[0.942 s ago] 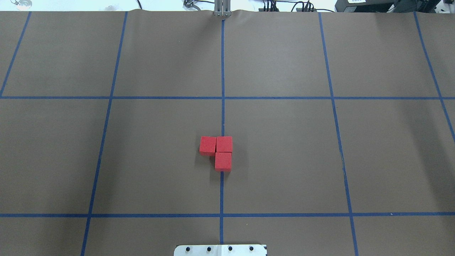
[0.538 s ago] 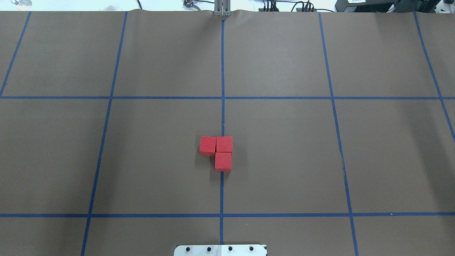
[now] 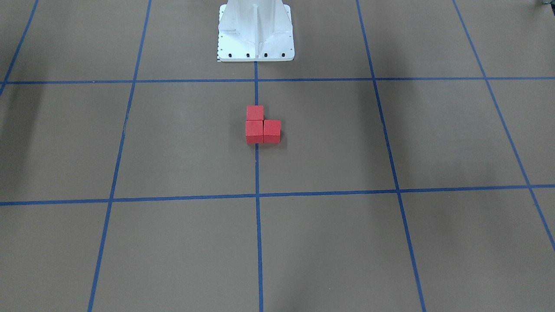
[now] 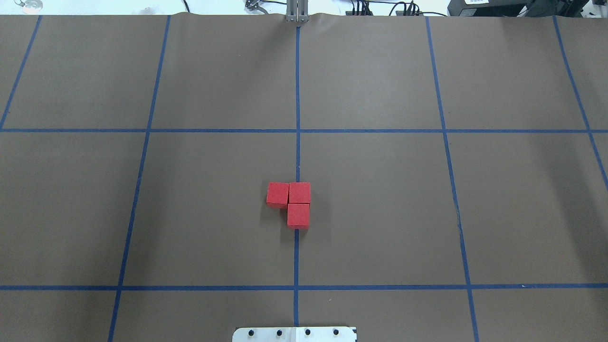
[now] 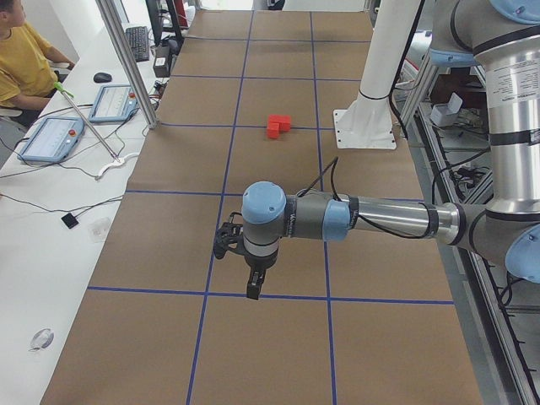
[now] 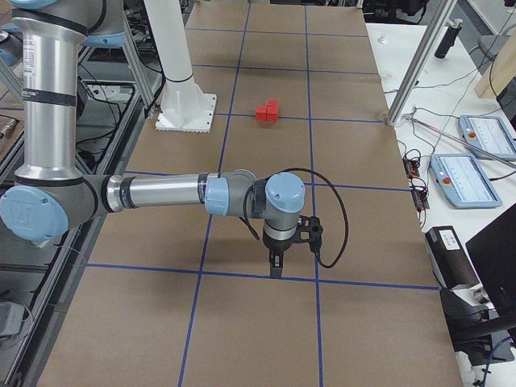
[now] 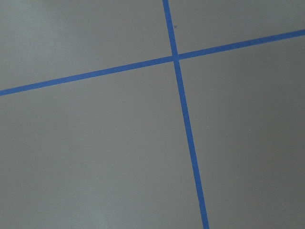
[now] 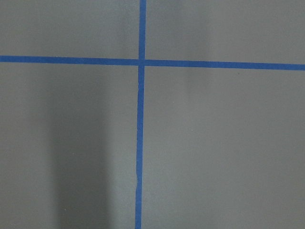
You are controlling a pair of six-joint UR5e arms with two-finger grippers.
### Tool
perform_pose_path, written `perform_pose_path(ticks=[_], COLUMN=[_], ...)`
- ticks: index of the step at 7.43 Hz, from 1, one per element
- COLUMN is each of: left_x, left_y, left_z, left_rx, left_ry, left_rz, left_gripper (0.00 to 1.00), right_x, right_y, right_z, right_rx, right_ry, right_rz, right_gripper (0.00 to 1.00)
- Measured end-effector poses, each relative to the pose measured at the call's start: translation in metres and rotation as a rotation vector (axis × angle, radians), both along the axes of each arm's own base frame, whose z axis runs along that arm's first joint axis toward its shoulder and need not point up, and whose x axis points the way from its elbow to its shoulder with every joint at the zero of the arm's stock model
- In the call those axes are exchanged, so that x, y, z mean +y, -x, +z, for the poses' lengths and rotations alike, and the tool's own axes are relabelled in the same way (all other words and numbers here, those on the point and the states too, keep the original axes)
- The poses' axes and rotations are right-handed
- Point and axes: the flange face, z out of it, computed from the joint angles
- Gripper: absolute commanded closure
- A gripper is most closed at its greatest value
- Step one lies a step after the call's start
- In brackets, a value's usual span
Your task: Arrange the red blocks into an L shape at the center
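Three red blocks lie touching in an L shape on the middle blue line: one [image 4: 278, 194] at the left, one [image 4: 299, 193] at the corner, one [image 4: 298, 215] nearest the robot. They also show in the front view [image 3: 255, 131] and both side views [image 5: 278, 126] [image 6: 268, 111]. My left gripper [image 5: 253, 287] hangs over the table's left end, far from the blocks. My right gripper [image 6: 276, 266] hangs over the right end. Both show only in side views, so I cannot tell whether they are open or shut. Both wrist views show only brown paper and blue tape.
The table is covered in brown paper with a blue tape grid [image 4: 298, 130]. The robot's white base [image 3: 256, 30] stands just behind the blocks. An operator [image 5: 21, 59] sits beyond the far edge, with teach pendants [image 5: 51, 139] [image 6: 463, 179] and aluminium posts [image 5: 126, 63].
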Motion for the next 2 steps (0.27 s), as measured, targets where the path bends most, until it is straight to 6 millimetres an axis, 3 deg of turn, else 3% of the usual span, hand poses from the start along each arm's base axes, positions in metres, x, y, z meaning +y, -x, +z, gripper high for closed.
perform_pose_path(ticks=[2], left_x=[-0.0017], left_y=[-0.0002], left_z=[-0.0019], left_rx=[0.000], left_ry=[-0.020], left_rz=[0.001], left_gripper=[0.00], right_x=[0.0000], right_y=[0.0000], right_z=[-0.0001], right_rx=[0.000], right_ry=[0.000], right_rz=[0.000], right_gripper=[0.00])
